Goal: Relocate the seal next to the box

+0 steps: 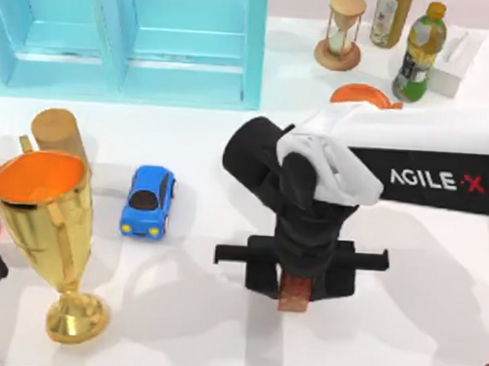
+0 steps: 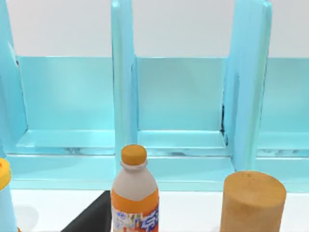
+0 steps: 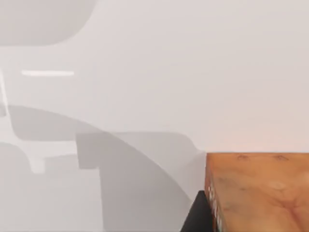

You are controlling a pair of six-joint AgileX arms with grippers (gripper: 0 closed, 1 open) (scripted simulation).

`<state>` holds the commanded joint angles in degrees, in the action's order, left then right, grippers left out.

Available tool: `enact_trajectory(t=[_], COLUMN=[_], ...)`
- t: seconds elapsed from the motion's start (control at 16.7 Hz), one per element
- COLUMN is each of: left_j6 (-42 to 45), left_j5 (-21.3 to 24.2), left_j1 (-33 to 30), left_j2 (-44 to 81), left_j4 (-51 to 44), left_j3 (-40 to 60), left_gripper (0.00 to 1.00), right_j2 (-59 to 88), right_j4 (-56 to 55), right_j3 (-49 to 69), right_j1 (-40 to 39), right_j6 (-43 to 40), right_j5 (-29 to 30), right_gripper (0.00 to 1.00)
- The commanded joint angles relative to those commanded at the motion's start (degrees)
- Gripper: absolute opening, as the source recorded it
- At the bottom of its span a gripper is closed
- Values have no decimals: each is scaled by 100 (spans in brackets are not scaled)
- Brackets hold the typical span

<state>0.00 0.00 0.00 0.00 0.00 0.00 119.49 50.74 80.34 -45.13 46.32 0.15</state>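
The right claw point(image 1: 295, 296) pointed down over the middle of the white surface point(image 1: 402, 325), clenched on the small reddish-brown rectangular seal point(image 1: 294, 292), which showed between its black fingers; the right wrist view caught the seal's brown block point(image 3: 260, 193) close up. To its left stood a blue toy car point(image 1: 148, 201), then a gold trophy cup with an orange bowl point(image 1: 47, 221). Well apart, at the far right corner, lay the white rectangular tissue box point(image 1: 458, 62), just beside a green bottle point(image 1: 419, 53). The left arm was parked at the left edge, facing the light-blue cabinet point(image 2: 178, 96).
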Motion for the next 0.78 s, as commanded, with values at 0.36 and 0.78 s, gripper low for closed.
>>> enact_trajectory(t=[0.36,0.78], left_j6=[0,0], left_j5=[0,0], left_j1=[0,0], left_j2=[0,0], left_j4=[0,0], left_j3=[0,0], left_gripper=[100,100], right_j2=[-255,-358], right_j4=[709,1002], right_j3=[442,620], right_j1=[0,13], right_j6=[-5,-16], right_j5=[-5,-7], right_gripper=[0,0])
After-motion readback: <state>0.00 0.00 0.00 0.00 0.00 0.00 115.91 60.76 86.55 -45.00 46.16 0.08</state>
